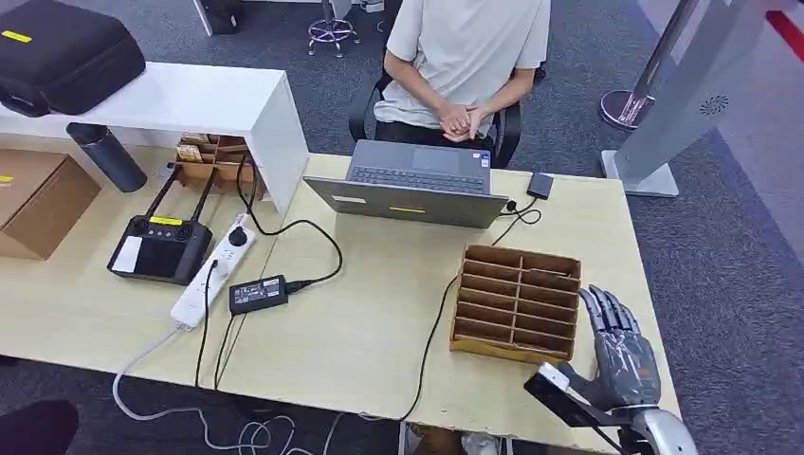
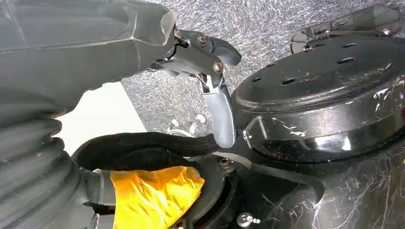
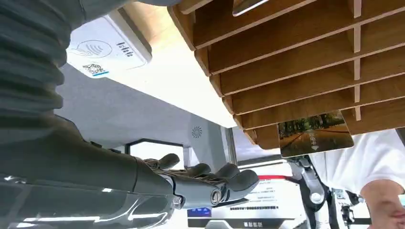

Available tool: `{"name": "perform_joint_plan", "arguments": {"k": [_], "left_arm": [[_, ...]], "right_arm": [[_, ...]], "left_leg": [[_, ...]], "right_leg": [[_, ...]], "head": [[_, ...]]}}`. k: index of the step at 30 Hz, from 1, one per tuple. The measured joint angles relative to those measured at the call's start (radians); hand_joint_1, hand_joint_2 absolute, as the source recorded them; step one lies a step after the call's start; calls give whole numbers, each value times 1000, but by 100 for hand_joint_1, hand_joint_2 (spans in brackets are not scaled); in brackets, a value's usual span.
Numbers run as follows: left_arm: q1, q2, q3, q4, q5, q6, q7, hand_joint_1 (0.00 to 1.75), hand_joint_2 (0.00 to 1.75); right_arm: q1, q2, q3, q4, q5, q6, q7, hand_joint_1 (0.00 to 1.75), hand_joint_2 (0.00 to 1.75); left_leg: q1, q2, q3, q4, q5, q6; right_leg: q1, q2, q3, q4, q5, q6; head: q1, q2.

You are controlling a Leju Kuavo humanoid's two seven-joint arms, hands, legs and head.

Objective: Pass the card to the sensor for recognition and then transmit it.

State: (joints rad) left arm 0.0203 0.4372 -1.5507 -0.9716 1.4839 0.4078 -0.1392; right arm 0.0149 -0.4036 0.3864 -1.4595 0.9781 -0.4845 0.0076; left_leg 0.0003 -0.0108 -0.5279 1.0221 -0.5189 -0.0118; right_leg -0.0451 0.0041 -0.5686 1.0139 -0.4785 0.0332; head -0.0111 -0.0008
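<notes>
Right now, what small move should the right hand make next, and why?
Probably reach the right hand toward the wooden slotted box to pinch the card protruding from a slot. The hand is open, holds nothing, and sits just beside the box.

right hand (image 1: 621,355) sat at the table's (image 1: 379,332) near right corner, fingers spread, holding nothing | wooden slotted rack (image 1: 517,301) just left of it, blocking that side | laptop (image 1: 412,185) walled off the far middle | bare tabletop between rack and power strip (image 1: 210,270) was passable, apart from loose cables
</notes>
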Motion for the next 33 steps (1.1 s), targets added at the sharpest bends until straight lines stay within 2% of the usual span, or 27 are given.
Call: {"name": "perform_joint_plan", "arguments": {"k": [8, 16, 26, 27, 30, 31, 33], "left_arm": [[0, 1, 0, -3, 8, 4, -5, 0, 175], [8, 8, 0, -27, 43, 28, -26, 0, 175], [12, 13, 0, -46, 64, 40, -43, 0, 175], [12, 13, 0, -46, 64, 39, -43, 0, 175], [12, 13, 0, -46, 64, 38, -43, 0, 175], [12, 14, 0, -46, 64, 38, -43, 0, 175], [12, 13, 0, -46, 64, 38, -43, 0, 175]], "right_arm": [[11, 0, -2, -12, 0, -1, -3, 0, 175], [89, -12, -3, -125, -24, -15, -14, 0, 175], [150, -44, 22, -206, -81, -19, 14, 0, 175], [153, -46, 29, -205, -89, -20, 14, 0, 0], [159, -48, 56, -196, -117, -27, 14, 0, 0], [159, -50, 66, -194, -123, -28, 14, 0, 175], [159, -54, 87, -189, -133, -29, 17, 0, 175]], "left_leg": [[0, 0, 0, 0, 0, 0], [0, 0, 0, 0, 0, 0], [1, 0, 0, 0, 0, 0], [1, 0, 0, 0, 0, 0], [1, 0, 0, 0, 0, 0], [1, 0, 0, 0, 0, 0], [1, 0, 0, 0, 0, 0]], "right_leg": [[0, 0, 0, 0, 0, 0], [0, 0, 0, 0, 0, 0], [1, 0, 0, 0, 0, 0], [1, 0, 0, 0, 0, 0], [1, 0, 0, 0, 0, 0], [1, 0, 0, 0, 0, 0], [1, 0, 0, 0, 0, 0]], "head": [[0, 0], [0, 0], [0, 0], [0, 0], [0, 0], [0, 0], [0, 0]]}}
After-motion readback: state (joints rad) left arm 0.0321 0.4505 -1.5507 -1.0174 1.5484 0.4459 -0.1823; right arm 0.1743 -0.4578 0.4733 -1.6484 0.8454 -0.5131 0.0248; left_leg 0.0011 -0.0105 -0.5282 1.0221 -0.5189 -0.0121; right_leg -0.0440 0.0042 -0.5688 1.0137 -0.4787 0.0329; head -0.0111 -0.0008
